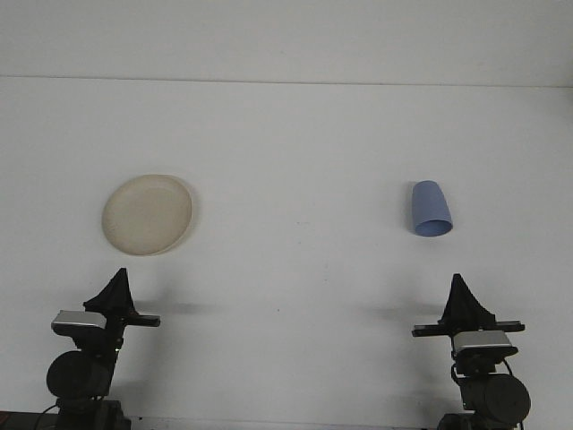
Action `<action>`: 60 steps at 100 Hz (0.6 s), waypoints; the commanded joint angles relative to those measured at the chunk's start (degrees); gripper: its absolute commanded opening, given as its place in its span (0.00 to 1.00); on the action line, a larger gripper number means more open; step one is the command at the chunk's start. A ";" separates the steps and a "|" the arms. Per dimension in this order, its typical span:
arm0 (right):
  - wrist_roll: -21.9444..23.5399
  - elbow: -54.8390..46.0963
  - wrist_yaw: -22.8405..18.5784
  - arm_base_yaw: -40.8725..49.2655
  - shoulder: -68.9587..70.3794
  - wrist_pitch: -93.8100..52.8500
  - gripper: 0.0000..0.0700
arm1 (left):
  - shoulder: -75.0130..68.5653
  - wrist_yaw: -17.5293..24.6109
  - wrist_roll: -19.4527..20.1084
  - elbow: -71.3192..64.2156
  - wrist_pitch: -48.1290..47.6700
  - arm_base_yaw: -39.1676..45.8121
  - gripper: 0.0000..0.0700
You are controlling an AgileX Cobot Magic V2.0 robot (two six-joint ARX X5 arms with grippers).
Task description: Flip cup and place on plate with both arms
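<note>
Cup (431,210) on its side (interior visible) — plate (147,214) apart

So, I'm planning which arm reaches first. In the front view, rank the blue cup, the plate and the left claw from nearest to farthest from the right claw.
1. Blue cup: on the right side of the table, just beyond the right claw.
2. Left claw: across the table at the near left.
3. Plate: at the left, beyond the left claw, only slightly farther.
</note>
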 commanded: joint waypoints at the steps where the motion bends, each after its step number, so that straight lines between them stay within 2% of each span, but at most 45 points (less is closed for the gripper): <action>1: -0.22 -0.11 0.11 -0.11 -0.02 0.85 0.00 | -0.11 0.11 -0.07 -1.16 0.57 0.07 0.02; 33: -0.26 1.79 -0.24 -0.11 -0.02 0.70 0.00 | -0.11 0.11 -0.07 -1.16 0.57 0.07 0.02; 60: -0.33 11.58 -0.02 -0.11 0.59 -7.56 0.00 | -0.11 0.11 -0.07 -1.16 0.57 0.07 0.02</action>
